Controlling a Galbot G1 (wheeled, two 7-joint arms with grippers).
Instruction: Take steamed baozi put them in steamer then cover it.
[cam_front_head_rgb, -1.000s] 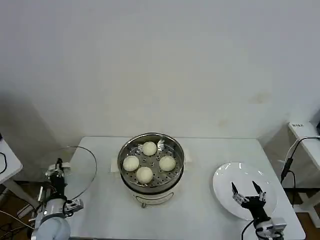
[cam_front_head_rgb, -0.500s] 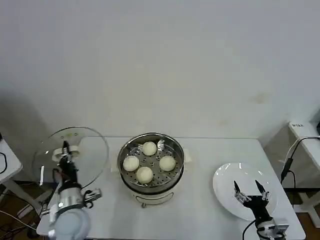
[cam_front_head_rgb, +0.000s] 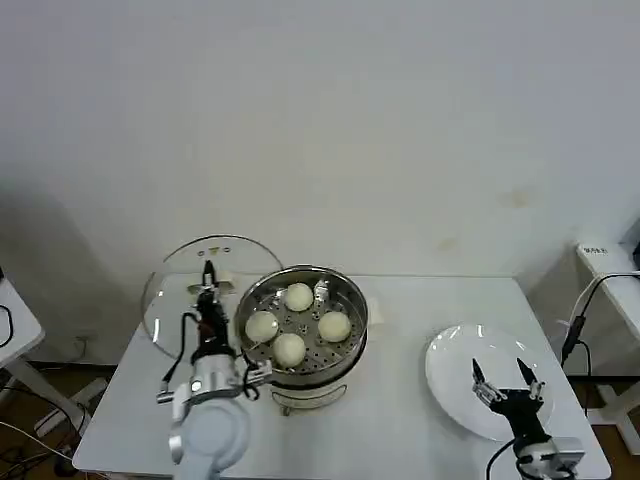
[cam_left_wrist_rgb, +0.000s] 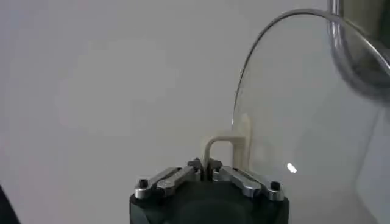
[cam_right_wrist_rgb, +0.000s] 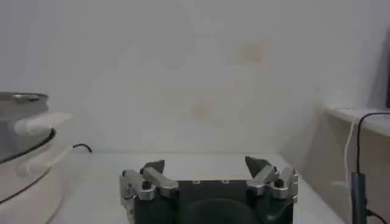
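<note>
Several cream-white steamed baozi (cam_front_head_rgb: 298, 322) lie on the perforated tray of the shiny steamer (cam_front_head_rgb: 352, 303) at the table's middle. My left gripper (cam_front_head_rgb: 206, 281) is shut on the cream handle (cam_left_wrist_rgb: 218, 145) of the clear glass cover (cam_front_head_rgb: 170, 282), holding it roughly level in the air just left of the steamer. In the left wrist view the cover (cam_left_wrist_rgb: 304, 109) is close before my left gripper (cam_left_wrist_rgb: 207, 168), and the steamer's rim (cam_left_wrist_rgb: 359, 67) shows past it. My right gripper (cam_front_head_rgb: 507, 377) hangs open over the white plate (cam_front_head_rgb: 450, 370) at the table's right, with nothing between the fingers of that gripper (cam_right_wrist_rgb: 205, 164).
The white table (cam_front_head_rgb: 420, 300) stands against a plain wall. The steamer's side (cam_right_wrist_rgb: 24, 146) shows at the edge of the right wrist view. A black cable (cam_front_head_rgb: 578, 320) hangs by a side table at far right. Bare table lies between steamer and plate.
My left arm has carried the cover up from beside the table's left edge and rightward, close to the steamer. The right gripper has barely moved.
</note>
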